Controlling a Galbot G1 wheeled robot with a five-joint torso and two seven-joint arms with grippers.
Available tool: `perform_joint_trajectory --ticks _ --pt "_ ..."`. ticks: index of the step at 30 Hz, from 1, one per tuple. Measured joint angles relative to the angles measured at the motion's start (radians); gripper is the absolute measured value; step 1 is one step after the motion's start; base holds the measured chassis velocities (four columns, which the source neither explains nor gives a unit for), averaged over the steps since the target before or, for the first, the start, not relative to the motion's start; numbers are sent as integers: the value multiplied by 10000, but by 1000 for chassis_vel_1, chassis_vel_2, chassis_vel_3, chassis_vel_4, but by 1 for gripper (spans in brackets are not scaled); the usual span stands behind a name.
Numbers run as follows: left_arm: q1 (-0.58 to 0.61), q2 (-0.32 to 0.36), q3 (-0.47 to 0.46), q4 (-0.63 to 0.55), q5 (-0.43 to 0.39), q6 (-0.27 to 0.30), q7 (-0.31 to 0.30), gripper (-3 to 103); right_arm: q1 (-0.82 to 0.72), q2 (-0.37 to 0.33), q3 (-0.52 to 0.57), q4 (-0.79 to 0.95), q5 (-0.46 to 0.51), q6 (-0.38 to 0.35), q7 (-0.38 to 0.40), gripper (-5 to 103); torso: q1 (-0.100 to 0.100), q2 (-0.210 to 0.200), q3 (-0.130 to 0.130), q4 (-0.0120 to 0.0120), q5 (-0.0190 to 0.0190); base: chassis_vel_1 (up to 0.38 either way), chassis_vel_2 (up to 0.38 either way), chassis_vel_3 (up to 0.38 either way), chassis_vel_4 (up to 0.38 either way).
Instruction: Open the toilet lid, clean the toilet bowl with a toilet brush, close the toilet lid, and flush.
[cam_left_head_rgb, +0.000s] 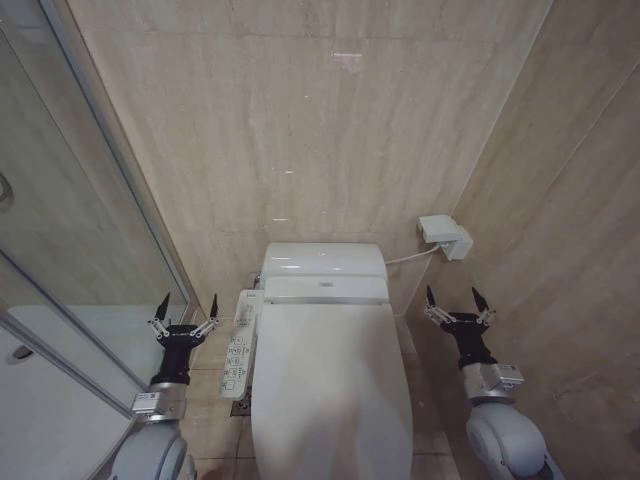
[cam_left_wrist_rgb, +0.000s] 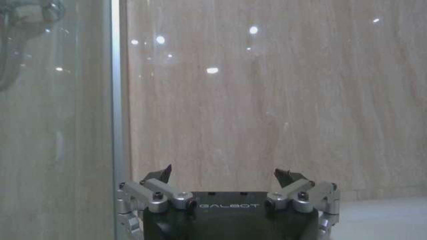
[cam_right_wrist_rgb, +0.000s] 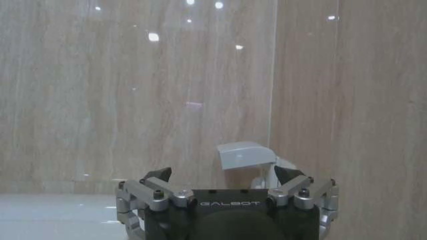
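Toilet lid (cam_left_head_rgb: 330, 385) is down, covering the bowl, centred ahead of me against the marble wall. I hold the left claw (cam_left_head_rgb: 185, 309) raised beside the control panel (cam_left_head_rgb: 241, 348), near the glass shower partition (cam_left_head_rgb: 70, 300); its fingers are spread wide and grip nothing. The right claw (cam_left_head_rgb: 456, 300) stands level on the lid's other side, below the wall box (cam_left_head_rgb: 445, 236), equally wide open and empty.

My left gripper (cam_left_wrist_rgb: 222, 173) carries the word "GALBOT" in pale letters on its black body, and my right gripper (cam_right_wrist_rgb: 223, 172) bears the same "GALBOT" mark.
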Motion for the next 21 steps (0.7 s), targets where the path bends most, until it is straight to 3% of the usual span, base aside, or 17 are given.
perform_joint_trajectory --ticks 21 --pt "-13 56 45 -95 57 35 6 100 0 0 0 0 0 0 0 100 0 1 0 1 0 -21 17 15 -23"
